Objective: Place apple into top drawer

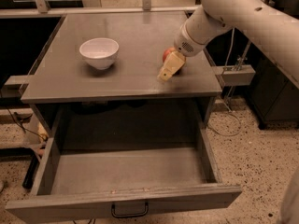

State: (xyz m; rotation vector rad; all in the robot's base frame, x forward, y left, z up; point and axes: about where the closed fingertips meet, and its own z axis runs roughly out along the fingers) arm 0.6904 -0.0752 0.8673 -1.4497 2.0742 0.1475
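The hand (pixel 166 72) hangs low over the right part of the table (pixel 135 34), its pale tip pointing down and toward the front edge, several centimetres above the surface. From this angle I cannot tell how wide it stands or whether it grips anything. The apple (pixel 166 54) sits on the table right behind it, mostly covered; only a red sliver shows at the hand's upper left. The two seem to touch, though the overlap makes that uncertain.

The white arm (pixel 233 13) comes in from the upper right, slanting down and to the left, its round wrist section just above the apple.

A white bowl (pixel 99 52) stands upright on the left half of the table, well apart from the hand, with bare surface between them. The hand is near the table's front edge and somewhat in from its right edge.

Below, the top drawer (pixel 124 171) is pulled far out toward the camera, its interior open and unobstructed, with the dark handle (pixel 129 212) on its front panel.
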